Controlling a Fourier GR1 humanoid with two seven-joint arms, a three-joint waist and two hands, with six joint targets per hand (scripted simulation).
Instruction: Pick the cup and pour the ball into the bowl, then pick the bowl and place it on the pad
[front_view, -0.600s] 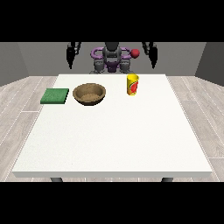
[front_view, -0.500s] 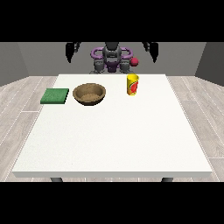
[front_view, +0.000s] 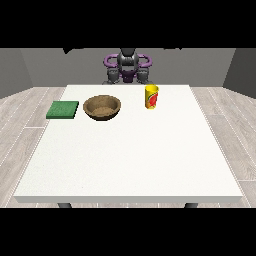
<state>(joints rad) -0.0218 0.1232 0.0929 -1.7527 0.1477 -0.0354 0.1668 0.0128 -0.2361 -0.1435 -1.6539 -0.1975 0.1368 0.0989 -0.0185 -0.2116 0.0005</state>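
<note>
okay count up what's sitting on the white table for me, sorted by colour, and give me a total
Green: 1, the flat pad
Brown: 1, the bowl
Yellow with red marking: 1, the upright cup
Total: 3 things on the table. Whether a ball sits in the cup cannot be told from this view.

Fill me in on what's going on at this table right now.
Nothing is being handled yet. The robot stands behind the white table, and only the tips of its hands show at the top edge of the front view. The yellow cup stands upright near the far edge, the brown bowl sits to its left in the view, and the green pad lies further left, apart from the bowl. The pour has not started.
</note>
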